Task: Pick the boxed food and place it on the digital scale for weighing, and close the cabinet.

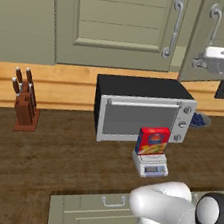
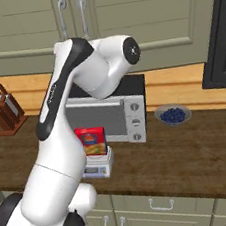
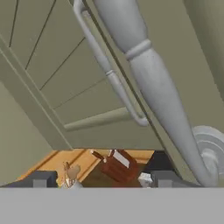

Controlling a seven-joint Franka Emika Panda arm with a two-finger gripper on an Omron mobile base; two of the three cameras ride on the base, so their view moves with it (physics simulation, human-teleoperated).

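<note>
The boxed food [image 1: 153, 141], with its red top and yellow front, stands upright on the digital scale [image 1: 151, 166] in front of the oven. Both also appear in the right base view, the boxed food [image 2: 92, 140] on the digital scale [image 2: 98, 167]. My gripper [image 1: 197, 60] is raised high at the olive-green cabinet [image 1: 116, 24], just below the right door's curved grey handle [image 1: 215, 22]. In the hand view my gripper [image 3: 103, 179] is open, its fingertips [image 3: 164, 178] wide apart with nothing between them. The thick handle [image 3: 148, 78] passes close by on the right. Whether that door sits fully flush I cannot tell.
A black-and-silver toaster oven [image 1: 142, 108] stands behind the scale. A knife block [image 1: 24, 104] is at the left of the wooden counter, and a bowl of blueberries [image 2: 173, 114] sits right of the oven. A dark frame [image 2: 218, 35] rises at the far right. Green drawers [image 1: 95, 207] lie below.
</note>
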